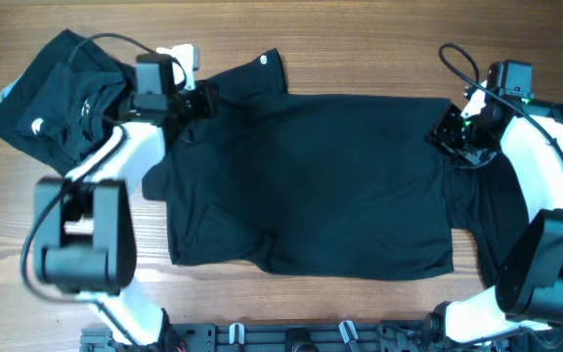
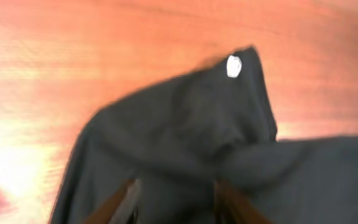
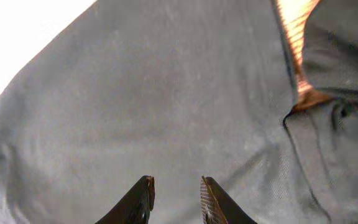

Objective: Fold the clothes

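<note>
The plain black soft-fabric T-shirt (image 1: 311,186) lay spread flat, wrinkled along its near edge, with the brown wooden table (image 1: 360,49) under it. Its far-left short sleeve (image 1: 262,70) stuck out and carried a small white mark (image 2: 234,65). Your left gripper (image 2: 176,196) sat over the shirt just beside that sleeve, fingers partly apart, nothing pinched between them. Your right gripper (image 3: 178,190) sat at the shirt's right edge, fingers a narrow gap apart, holding nothing. A crumpled heap of black soft-fabric clothes (image 1: 52,98) lay off the shirt's far-left corner.
</note>
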`<move>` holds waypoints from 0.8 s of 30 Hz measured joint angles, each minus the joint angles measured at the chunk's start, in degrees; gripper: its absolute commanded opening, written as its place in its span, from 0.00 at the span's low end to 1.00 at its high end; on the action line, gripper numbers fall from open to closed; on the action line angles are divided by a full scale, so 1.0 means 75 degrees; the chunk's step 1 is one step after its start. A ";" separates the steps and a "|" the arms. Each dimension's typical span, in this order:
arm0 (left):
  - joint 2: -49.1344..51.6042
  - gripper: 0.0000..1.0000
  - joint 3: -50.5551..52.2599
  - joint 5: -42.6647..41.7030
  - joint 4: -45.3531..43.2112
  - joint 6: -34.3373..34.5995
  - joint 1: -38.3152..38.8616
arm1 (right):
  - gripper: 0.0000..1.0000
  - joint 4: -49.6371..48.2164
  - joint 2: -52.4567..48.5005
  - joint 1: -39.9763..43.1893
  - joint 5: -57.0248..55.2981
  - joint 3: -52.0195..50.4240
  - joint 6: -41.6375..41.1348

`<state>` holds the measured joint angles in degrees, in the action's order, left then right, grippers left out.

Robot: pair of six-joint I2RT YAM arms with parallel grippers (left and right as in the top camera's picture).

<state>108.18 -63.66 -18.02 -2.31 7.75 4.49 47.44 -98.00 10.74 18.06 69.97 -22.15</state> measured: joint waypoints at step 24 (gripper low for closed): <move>0.2206 0.40 -0.1594 -0.0644 -0.1338 0.0764 -0.0988 | 0.32 -0.0149 -0.0189 -0.0930 -0.1597 0.0000 -0.0096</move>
<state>124.73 -75.61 -22.85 -12.34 13.47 -2.92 46.33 -99.42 3.77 6.09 69.97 -22.87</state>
